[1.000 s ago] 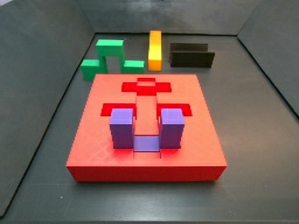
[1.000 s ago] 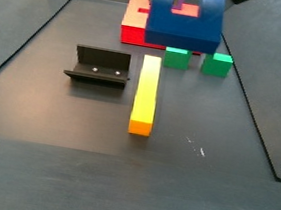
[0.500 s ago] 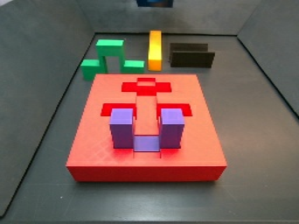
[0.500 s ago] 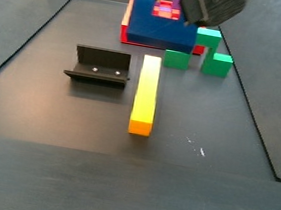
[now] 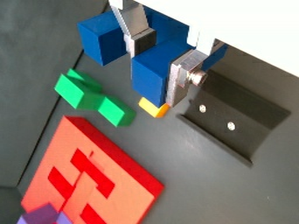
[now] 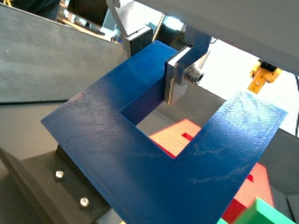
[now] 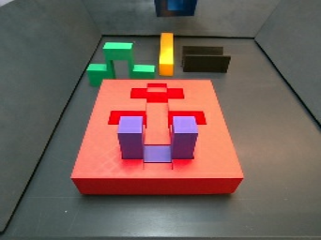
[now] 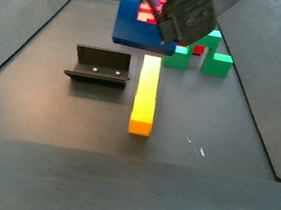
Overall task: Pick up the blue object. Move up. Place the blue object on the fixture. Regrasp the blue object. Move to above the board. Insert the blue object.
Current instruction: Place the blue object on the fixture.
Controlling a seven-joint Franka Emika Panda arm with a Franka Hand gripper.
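Observation:
My gripper (image 5: pixel 163 54) is shut on the blue object (image 5: pixel 155 73), a dark blue U-shaped block, clamping one prong between the silver fingers (image 5: pixel 187 75). It also fills a wrist view (image 6: pixel 163 153), gripper (image 6: pixel 158 57) on one prong. In a side view the gripper (image 8: pixel 187 8) holds the blue object (image 8: pixel 135 20) tilted in the air, above the floor between the board and the fixture (image 8: pixel 98 67). Only its lower edge shows in a side view (image 7: pixel 175 6). The fixture (image 7: pixel 207 61) stands behind the red board (image 7: pixel 157 169).
A purple U-shaped block (image 7: pixel 157 139) sits in a recess at the board's near end. A yellow bar (image 8: pixel 147 93) lies beside the fixture. Green blocks (image 8: pixel 200 56) lie next to the board (image 8: pixel 146 15). Grey walls enclose the floor.
The gripper has carried the blue object away from above the board toward the fixture and yellow bar, and tilted it. Nothing else has moved.

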